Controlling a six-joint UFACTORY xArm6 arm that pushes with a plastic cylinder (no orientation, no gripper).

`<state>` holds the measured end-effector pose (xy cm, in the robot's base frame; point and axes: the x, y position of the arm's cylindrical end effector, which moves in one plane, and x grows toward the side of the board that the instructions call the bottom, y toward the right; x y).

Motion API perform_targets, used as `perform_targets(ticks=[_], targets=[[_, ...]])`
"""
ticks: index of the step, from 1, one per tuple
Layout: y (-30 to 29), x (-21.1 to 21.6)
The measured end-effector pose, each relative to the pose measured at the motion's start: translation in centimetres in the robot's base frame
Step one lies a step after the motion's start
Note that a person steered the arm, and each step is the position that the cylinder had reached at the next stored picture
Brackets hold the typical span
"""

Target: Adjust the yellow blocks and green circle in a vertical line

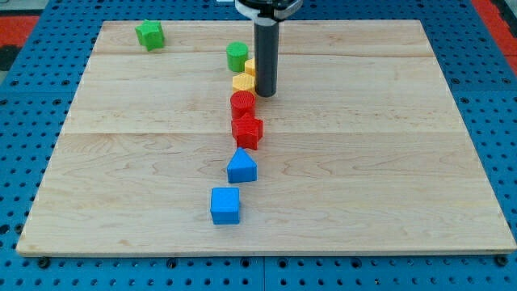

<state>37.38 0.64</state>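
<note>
The green circle stands near the view's top centre. Two yellow blocks sit just right and below it: one partly hidden behind the rod, the other a little lower. My tip is down on the board, right beside the lower yellow block on its right side; whether it touches it I cannot tell. Green circle and the two yellow blocks form a short, slightly slanted column.
Below the yellow blocks a red cylinder and a red star-like block continue the column. A blue house-shaped block and a blue cube lie lower. A green star-like block sits at the top left of the wooden board.
</note>
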Motion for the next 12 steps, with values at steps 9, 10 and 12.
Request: perform_targets(ticks=[9, 10, 12], targets=[[-11.2, -11.7], [-10.6, -9.4], [-5.3, -9.4]])
